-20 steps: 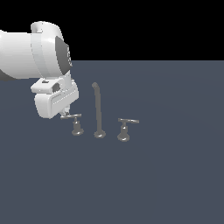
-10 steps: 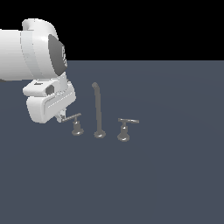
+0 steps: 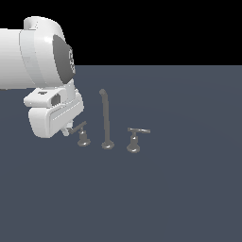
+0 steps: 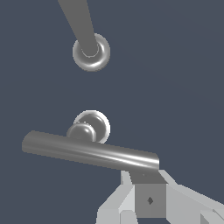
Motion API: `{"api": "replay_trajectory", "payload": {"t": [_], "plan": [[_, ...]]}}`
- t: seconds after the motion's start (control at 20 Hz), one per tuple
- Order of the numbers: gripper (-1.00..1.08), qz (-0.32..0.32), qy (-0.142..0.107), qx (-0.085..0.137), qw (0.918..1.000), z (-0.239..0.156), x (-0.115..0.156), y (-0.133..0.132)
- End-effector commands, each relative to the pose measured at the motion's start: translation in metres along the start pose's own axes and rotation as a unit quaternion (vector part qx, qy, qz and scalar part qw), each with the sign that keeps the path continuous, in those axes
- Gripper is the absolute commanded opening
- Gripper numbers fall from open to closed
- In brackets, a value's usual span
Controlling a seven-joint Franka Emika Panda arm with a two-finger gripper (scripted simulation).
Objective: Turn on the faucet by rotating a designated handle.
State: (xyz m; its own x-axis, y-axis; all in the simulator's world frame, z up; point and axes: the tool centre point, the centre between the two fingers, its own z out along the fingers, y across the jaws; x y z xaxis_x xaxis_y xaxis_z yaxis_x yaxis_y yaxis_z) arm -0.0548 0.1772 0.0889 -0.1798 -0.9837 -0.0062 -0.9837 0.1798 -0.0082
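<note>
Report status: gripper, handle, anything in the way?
Gripper at the handle bar's end, jaw state unclear. Bar slanted. Spout and twin handle stand apart.

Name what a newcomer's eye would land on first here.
The bulky white arm fills the exterior view's left, its gripper right at the end of the slanted bar of the handle. Beside it the tall curved spout stands between that handle and the twin handle on a bare grey floor.
</note>
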Motion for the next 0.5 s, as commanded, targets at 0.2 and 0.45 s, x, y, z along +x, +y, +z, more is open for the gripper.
{"api": "replay_trajectory", "payload": {"t": [0.2,0.45], "plan": [[-1.00,0.001,0.002,-0.002,1.0000,0.000,0.019,0.000],[-1.00,0.008,0.003,-0.004,1.0000,-0.001,0.052,-0.005]]}}
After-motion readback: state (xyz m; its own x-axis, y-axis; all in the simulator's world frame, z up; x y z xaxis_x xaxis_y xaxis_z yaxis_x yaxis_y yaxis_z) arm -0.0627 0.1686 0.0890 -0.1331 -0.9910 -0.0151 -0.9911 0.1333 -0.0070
